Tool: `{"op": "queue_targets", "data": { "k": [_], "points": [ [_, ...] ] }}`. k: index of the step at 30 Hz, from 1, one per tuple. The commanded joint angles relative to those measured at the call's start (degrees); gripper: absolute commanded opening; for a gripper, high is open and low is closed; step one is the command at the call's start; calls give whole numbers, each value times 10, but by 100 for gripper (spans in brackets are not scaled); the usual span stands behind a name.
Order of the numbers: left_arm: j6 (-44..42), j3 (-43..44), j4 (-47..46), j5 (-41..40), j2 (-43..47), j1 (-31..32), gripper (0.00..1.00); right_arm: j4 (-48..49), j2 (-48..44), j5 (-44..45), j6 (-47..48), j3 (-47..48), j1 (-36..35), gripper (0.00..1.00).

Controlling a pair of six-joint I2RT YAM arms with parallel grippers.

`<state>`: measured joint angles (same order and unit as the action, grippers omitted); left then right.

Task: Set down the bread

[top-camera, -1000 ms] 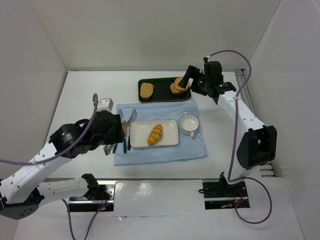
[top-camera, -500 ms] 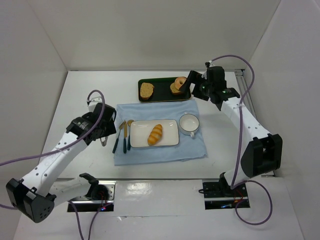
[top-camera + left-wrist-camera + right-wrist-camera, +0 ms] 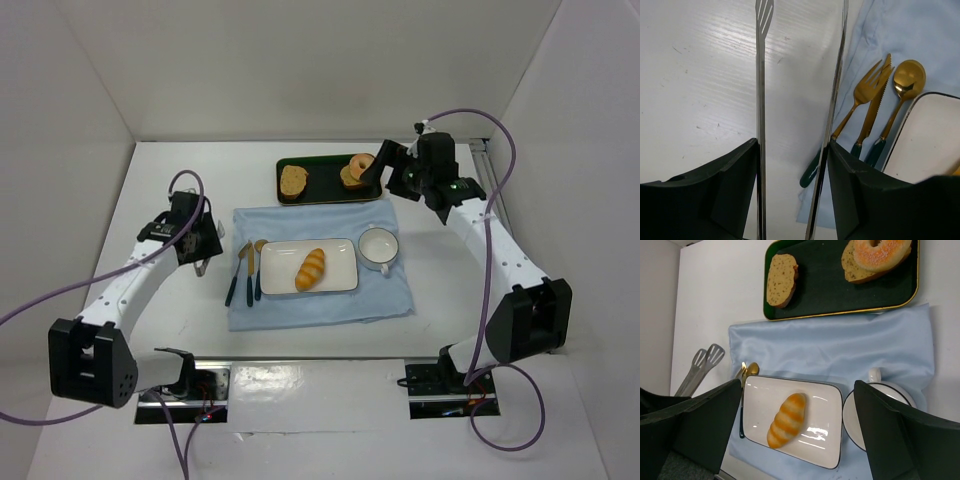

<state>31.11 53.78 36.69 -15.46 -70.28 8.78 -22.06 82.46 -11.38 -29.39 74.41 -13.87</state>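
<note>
A: where's the bread (image 3: 311, 269)?
B: on the white plate (image 3: 338, 255), lying diagonally, about mid-plate. The plate sits on the blue cloth (image 3: 330, 305) in the middle of the desk (image 3: 150, 190).
A: anything touching it?
B: only the plate. Both arms are well apart from it.
A: left gripper (image 3: 792, 145)?
B: between the desk's left edge and the cloth. Jaws clamped on the tongs (image 3: 759, 90), one finger outside each tong arm. The arms stand apart with bare desk showing between them. The tips may rest on the desk, can't tell from these angles.
A: right gripper (image 3: 375, 168)?
B: toward the far right corner, at the right end of the dark tray (image 3: 325, 185). Jaws spread wide, nothing in them.
A: tray contents?
B: toast slice (image 3: 780, 280) at the left end, donut (image 3: 879, 251) stacked on another slice at the right end. The tray is near the far edge, just beyond the cloth.
A: rest of the setting?
B: fork (image 3: 867, 82), knife (image 3: 875, 100) and spoon (image 3: 909, 77) side by side on the cloth, just left of the plate, green handles toward the near edge. Cup (image 3: 378, 247) just right of the plate, also on the cloth.
</note>
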Motion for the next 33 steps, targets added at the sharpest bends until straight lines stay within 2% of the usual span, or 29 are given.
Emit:
{"op": "queue_targets", "data": {
  "k": [1,7,17,26,33],
  "points": [
    [-37,-3,-52,26,-22,-21,67,-3,-22,-2,-3,-8,9,100],
    [-50,-8,-69,26,-63,-32,67,2,-22,-8,-3,-8,15,100],
    [-56,-20,-94,32,-187,-67,67,7,-22,-18,-14,-8,25,100],
    [-56,64,-100,39,-303,-99,66,7,-22,-18,-14,-19,31,100],
    [-69,135,-84,39,-352,-118,66,2,-22,-18,-14,-25,36,100]
  ]
}}
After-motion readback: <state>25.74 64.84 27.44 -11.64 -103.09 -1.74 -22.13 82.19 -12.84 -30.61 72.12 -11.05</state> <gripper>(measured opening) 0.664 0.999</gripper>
